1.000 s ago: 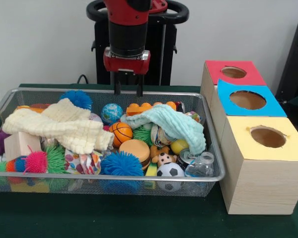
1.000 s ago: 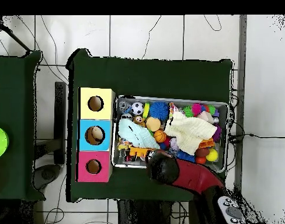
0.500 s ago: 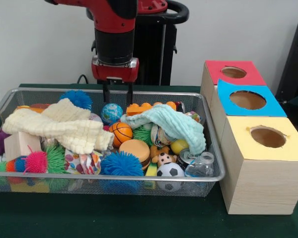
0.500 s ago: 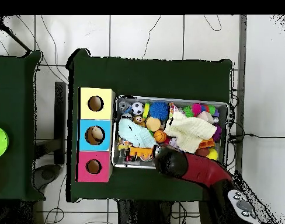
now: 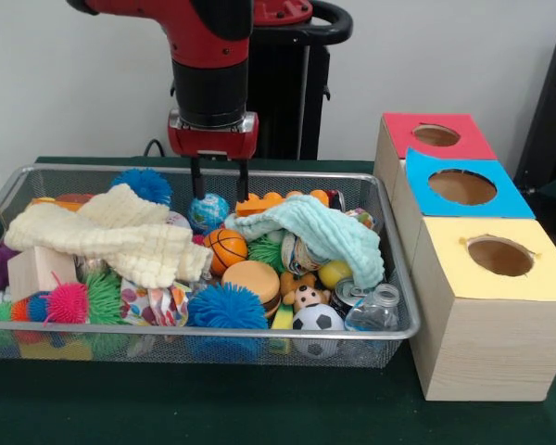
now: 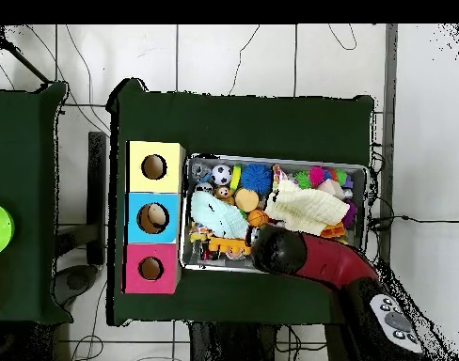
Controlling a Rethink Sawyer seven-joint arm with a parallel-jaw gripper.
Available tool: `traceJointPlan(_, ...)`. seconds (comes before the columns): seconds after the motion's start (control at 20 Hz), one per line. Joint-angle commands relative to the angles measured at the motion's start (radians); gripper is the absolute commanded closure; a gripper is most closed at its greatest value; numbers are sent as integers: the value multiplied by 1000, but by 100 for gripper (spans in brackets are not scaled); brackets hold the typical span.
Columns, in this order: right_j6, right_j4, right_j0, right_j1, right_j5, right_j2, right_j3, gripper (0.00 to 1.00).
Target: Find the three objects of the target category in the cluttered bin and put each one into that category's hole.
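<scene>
The silver wire-mesh basket (image 5: 213, 331) is full of toys and cloths; it also shows in the overhead view (image 6: 357, 170). A small brown-and-white animal figure (image 5: 306, 297) stands near the front rim, just behind a soccer ball (image 5: 317, 320). A yellow rounded thing (image 5: 334, 273) peeks from under the mint cloth (image 5: 315, 232); I cannot tell what it is. No duck shows clearly. My gripper (image 5: 219, 182) is open and empty, hanging over the basket's back part just above a blue globe ball (image 5: 208, 211). In the overhead view the arm (image 6: 308, 263) covers it.
Three wooden boxes with holes stand in a row beside the basket: red (image 5: 435, 136), blue (image 5: 461, 186), yellow (image 5: 499, 256). A cream cloth (image 5: 111, 236) covers the basket's left part. Spiky balls, a basketball (image 5: 225, 248) and a toy burger (image 5: 251, 281) lie around.
The gripper has moved from behind the back rim toward the picture's left and slightly down, and now hangs over the globe ball. It stays open. The toys have not moved.
</scene>
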Motion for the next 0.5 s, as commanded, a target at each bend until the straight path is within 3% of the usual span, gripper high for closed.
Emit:
traceJointPlan(0.05, -55, -41, 1, 35, 156, 91, -151, 0)
traceJointPlan(0.5, -39, -41, 63, -11, 269, 78, -208, 0)
